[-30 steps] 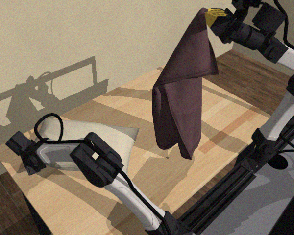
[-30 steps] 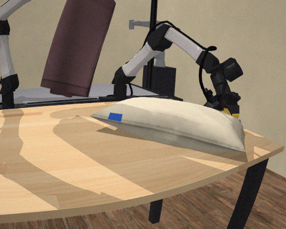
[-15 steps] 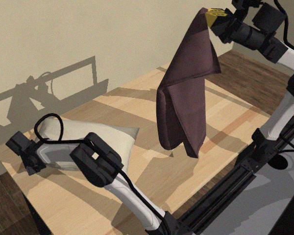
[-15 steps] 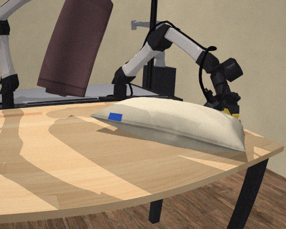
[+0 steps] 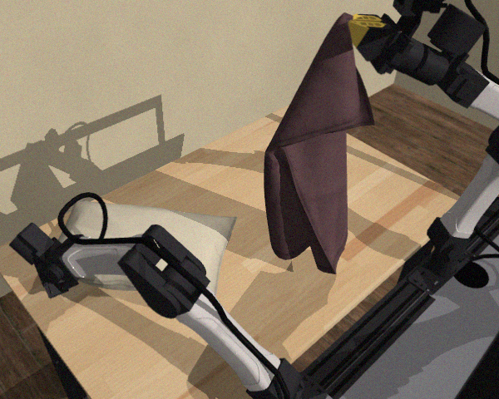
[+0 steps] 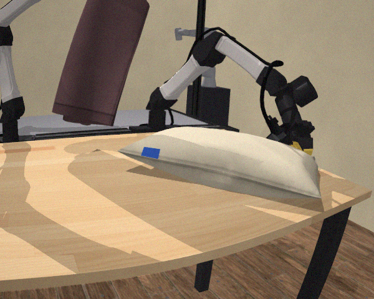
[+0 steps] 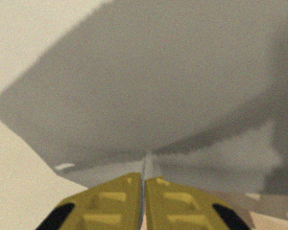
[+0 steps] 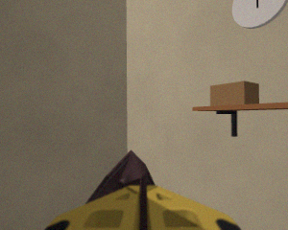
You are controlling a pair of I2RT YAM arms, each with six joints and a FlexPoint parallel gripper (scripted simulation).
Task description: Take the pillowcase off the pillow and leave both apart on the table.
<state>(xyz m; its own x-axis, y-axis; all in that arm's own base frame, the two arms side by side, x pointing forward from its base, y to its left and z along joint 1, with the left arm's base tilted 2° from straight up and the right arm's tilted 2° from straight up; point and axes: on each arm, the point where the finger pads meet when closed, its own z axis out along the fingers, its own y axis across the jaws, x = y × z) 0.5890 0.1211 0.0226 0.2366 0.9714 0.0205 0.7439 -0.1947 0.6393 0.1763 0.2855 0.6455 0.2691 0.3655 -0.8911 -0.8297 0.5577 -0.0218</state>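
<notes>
- Plum pillowcase (image 5: 314, 103) (image 6: 100, 58) (image 8: 132, 168), one, wholly off the pillow; hanging in folds above the bench (image 5: 125, 343) (image 6: 84, 208), its lower hem clear of the wood
- Cream pillow (image 5: 185, 227) (image 6: 232, 151) (image 7: 158, 72), one, bare, blue patch (image 6: 150, 152) at one end; lying near a corner of the bench, well apart from the pillowcase
- Right gripper (image 5: 352, 20) (image 8: 143, 186), mine, pinching the pillowcase by its upper end, high over the bench
- Left gripper (image 6: 302, 148) (image 7: 143, 178), mine, fingers nearly together on a thin fold of the pillow, beside the same bench corner
- Done: the stripping, and a wide gap between the two pieces
- Outstanding, as I judge it: pillowcase laid or dropped inside the bench edges, away from the pillow's corner; both grips released; both arms drawn clear
</notes>
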